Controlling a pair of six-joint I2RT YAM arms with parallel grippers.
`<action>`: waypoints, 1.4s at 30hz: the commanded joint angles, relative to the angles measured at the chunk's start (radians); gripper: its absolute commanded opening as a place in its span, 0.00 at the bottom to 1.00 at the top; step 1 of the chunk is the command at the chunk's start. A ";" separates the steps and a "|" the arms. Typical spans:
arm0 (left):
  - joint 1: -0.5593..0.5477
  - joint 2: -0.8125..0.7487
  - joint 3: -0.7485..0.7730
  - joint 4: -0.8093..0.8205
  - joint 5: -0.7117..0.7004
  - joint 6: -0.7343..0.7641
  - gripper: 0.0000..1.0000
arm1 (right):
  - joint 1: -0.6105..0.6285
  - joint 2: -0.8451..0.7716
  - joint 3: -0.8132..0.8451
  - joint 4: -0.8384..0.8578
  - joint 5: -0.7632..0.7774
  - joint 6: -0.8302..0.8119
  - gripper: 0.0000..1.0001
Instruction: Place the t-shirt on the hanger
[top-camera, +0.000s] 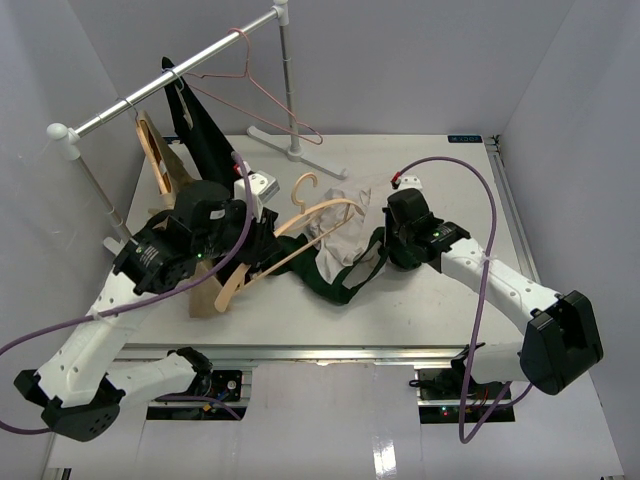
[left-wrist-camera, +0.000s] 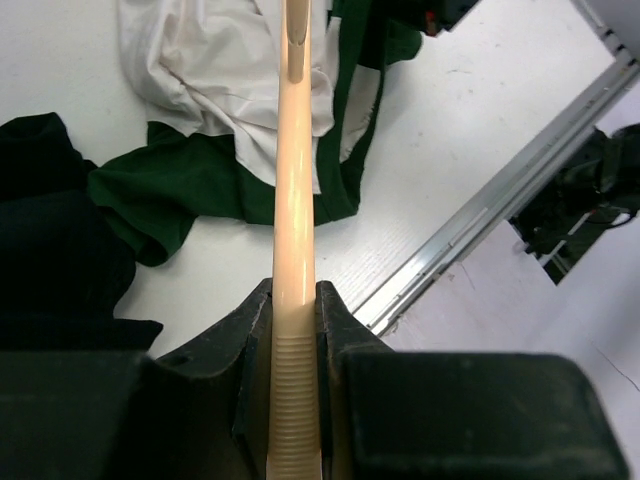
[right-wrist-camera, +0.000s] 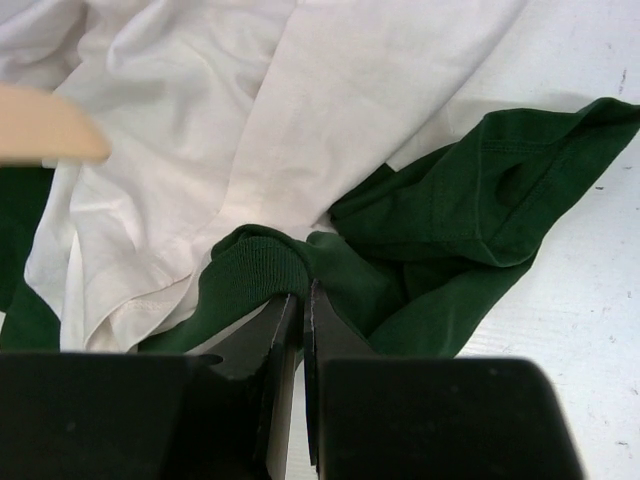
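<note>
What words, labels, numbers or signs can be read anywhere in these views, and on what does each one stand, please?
No text can be read.
The small dark plate on the far edge of the table: light marks, too small to read.
The t-shirt and the hanger: no print or stamp visible.

Crumpled green-and-cream t-shirt (left-wrist-camera: 200, 60) lies beneath the tilted wooden hanger (left-wrist-camera: 293, 200).
</note>
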 joint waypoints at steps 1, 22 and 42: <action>-0.006 -0.072 -0.051 0.034 0.129 -0.023 0.00 | -0.047 -0.004 0.053 0.015 -0.022 0.011 0.08; -0.008 -0.025 -0.200 0.188 0.148 -0.027 0.00 | -0.068 -0.065 0.035 0.011 -0.072 -0.011 0.08; -0.088 0.068 -0.206 0.417 0.181 0.041 0.00 | -0.068 -0.128 0.151 -0.062 -0.169 -0.050 0.08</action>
